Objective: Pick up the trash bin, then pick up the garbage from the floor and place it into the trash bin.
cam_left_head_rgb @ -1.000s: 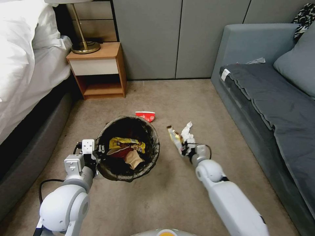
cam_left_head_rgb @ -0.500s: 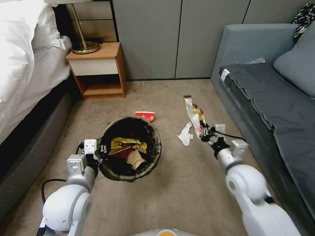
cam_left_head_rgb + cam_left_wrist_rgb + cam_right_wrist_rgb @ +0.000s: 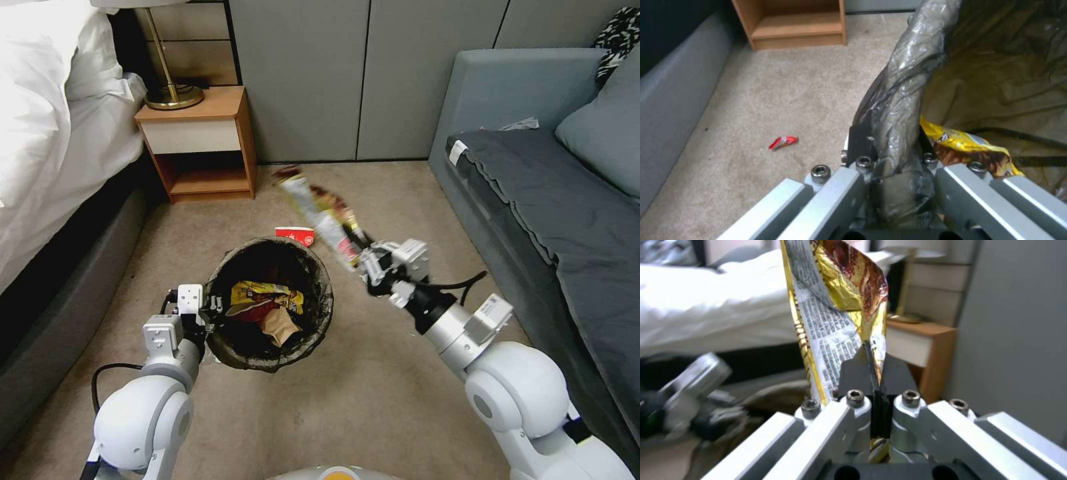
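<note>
Foil snack wrapper (image 3: 320, 213) in transit — carried high, beside the trash bin (image 3: 270, 303), not yet over its mouth.

The right gripper (image 3: 363, 260) is clamped tight on the wrapper's lower end; the left gripper (image 3: 200, 313) is closed on the bin's bag-lined rim. Inside the bin lie a yellow packet (image 3: 267, 293) and a tan paper bag (image 3: 279, 325). A red carton (image 3: 295, 235) remains on the beige carpet (image 3: 373, 393) — so the task looks partly done. Bed (image 3: 47, 127), nightstand (image 3: 200, 143) and grey sofa (image 3: 553, 193) surround the floor.

Nothing here reads clearly: the snack wrapper (image 3: 831, 323) pinched in the right gripper (image 3: 872, 373) carries dense fine print, too small to make out.
</note>
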